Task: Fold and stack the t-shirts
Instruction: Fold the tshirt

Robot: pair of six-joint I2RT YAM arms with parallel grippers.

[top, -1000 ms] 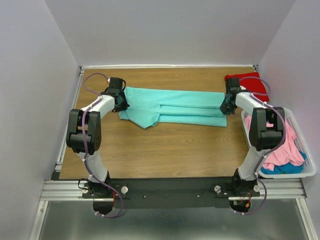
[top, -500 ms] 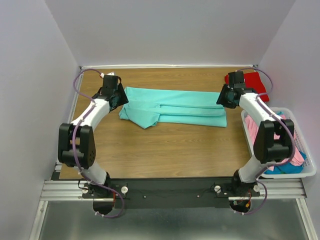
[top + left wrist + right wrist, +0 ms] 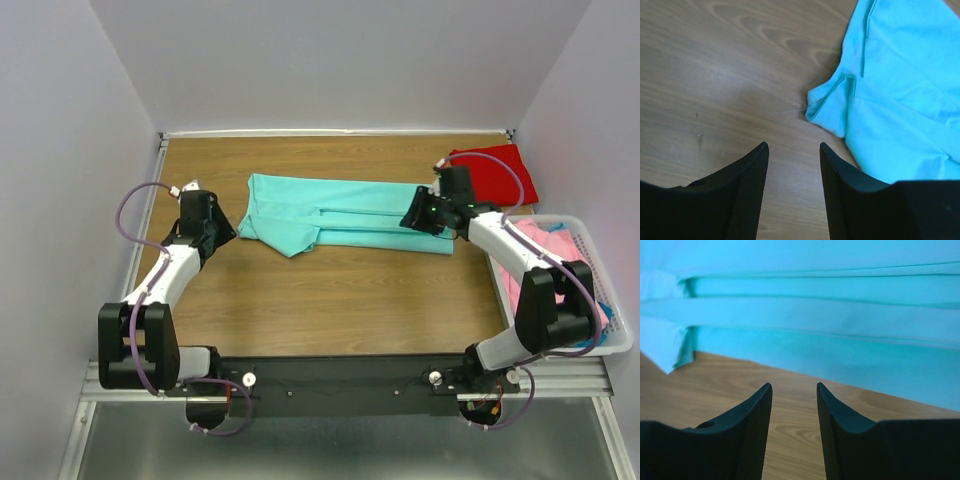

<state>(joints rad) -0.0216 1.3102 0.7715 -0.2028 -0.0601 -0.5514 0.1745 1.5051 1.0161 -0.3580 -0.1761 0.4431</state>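
The aqua-teal t-shirt [image 3: 345, 215] lies folded into a long band across the back middle of the table, its left end bunched into a point. My left gripper [image 3: 222, 231] stands open over bare wood just left of that end; in the left wrist view the shirt's [image 3: 900, 95] corner lies ahead and right of the empty gripper [image 3: 792, 146]. My right gripper [image 3: 410, 221] is open and raised at the shirt's near right edge. In the right wrist view the gripper [image 3: 794, 385] is over wood, with the shirt's [image 3: 840, 315] layered folds ahead. A red t-shirt [image 3: 497, 172] lies folded at the back right.
A white basket [image 3: 590, 351] stands at the right edge of the table with a pink t-shirt [image 3: 560, 245] heaped in it; my right arm reaches over it. Walls close the table on the left, back and right.
Both grippers have opened and let go of the aqua-teal shirt's ends. The left has drawn back toward the near left, the right up and to the left. The shirt lies still.
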